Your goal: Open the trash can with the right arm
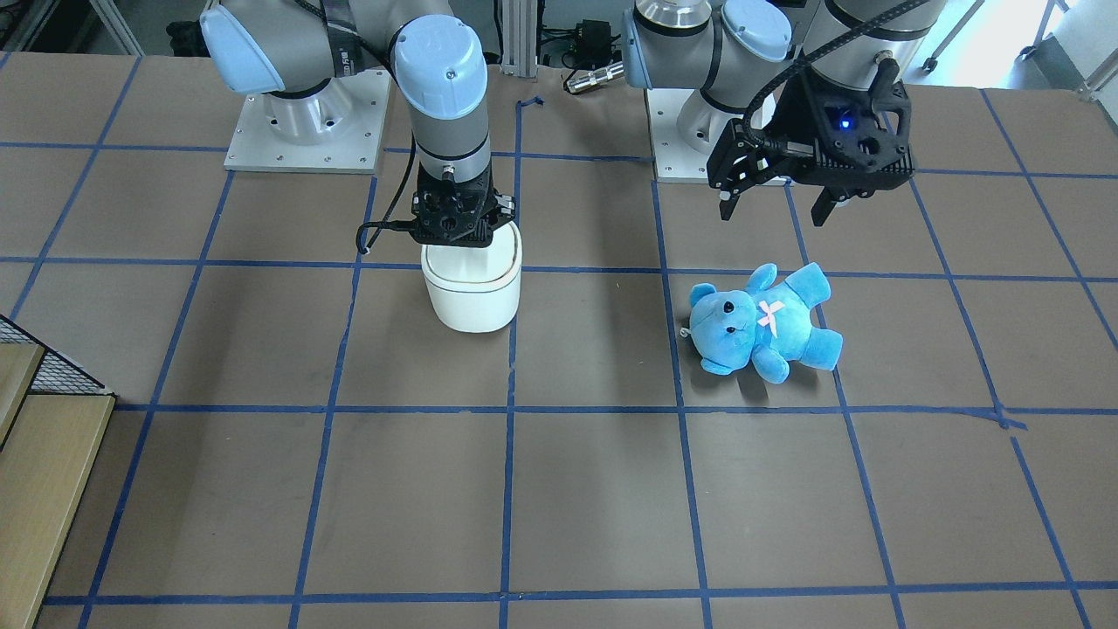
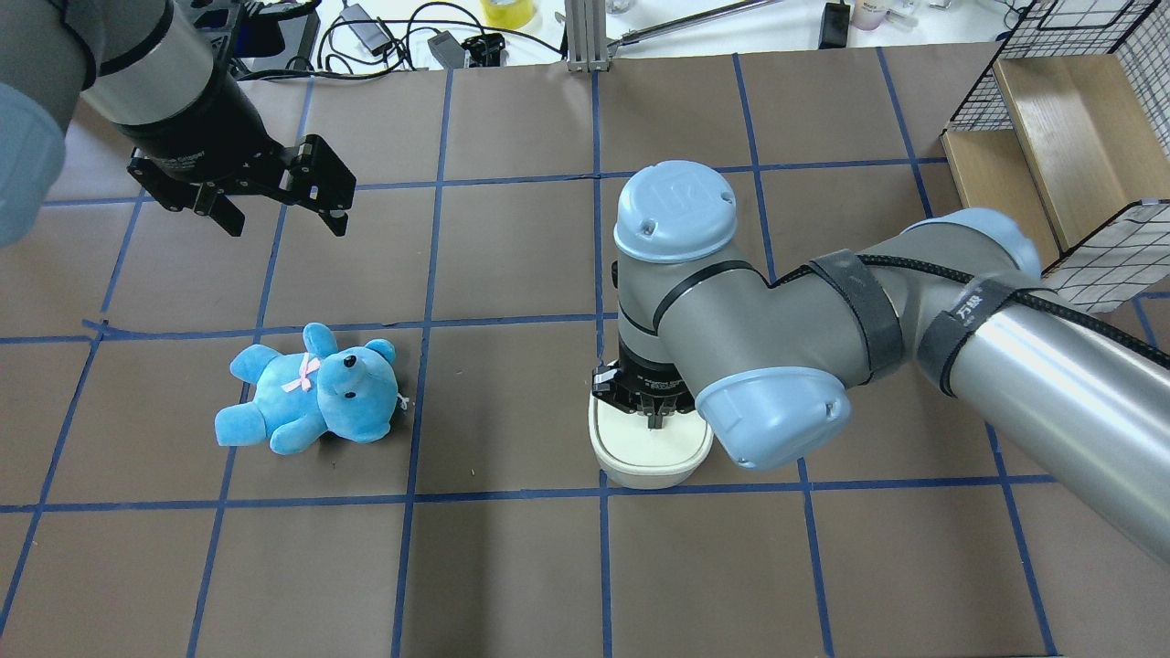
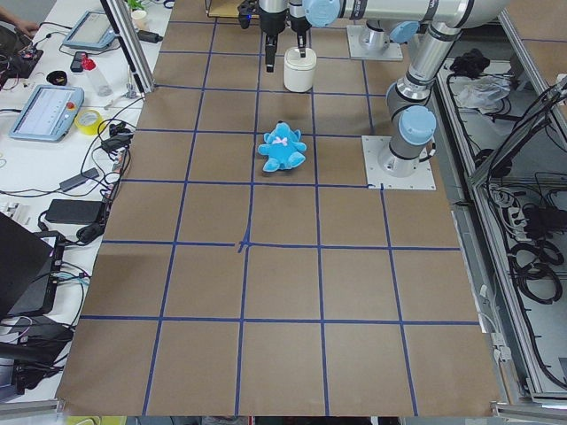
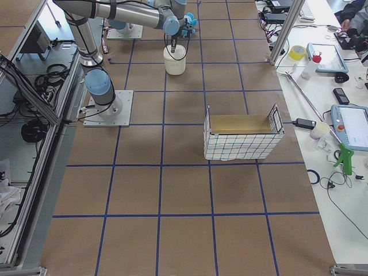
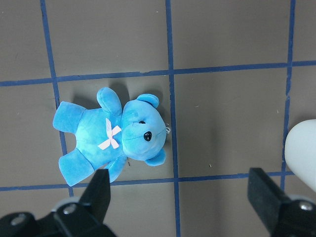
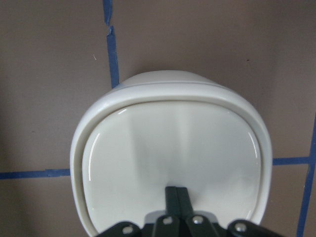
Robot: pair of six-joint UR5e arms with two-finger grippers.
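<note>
The white trash can stands on the brown table with its lid down; it also shows in the overhead view and fills the right wrist view. My right gripper is straight above it, pointing down. Its fingers are shut together, with the tips on or just over the lid near the rim that is lowest in that view. The gripper also shows overhead. My left gripper is open and empty, hanging above the table apart from the can, which shows at the edge of its wrist view.
A blue plush teddy bear lies on its back below the left gripper. A wire basket with a wooden box stands at the table's far right side. The arms' base plates sit at the robot's edge.
</note>
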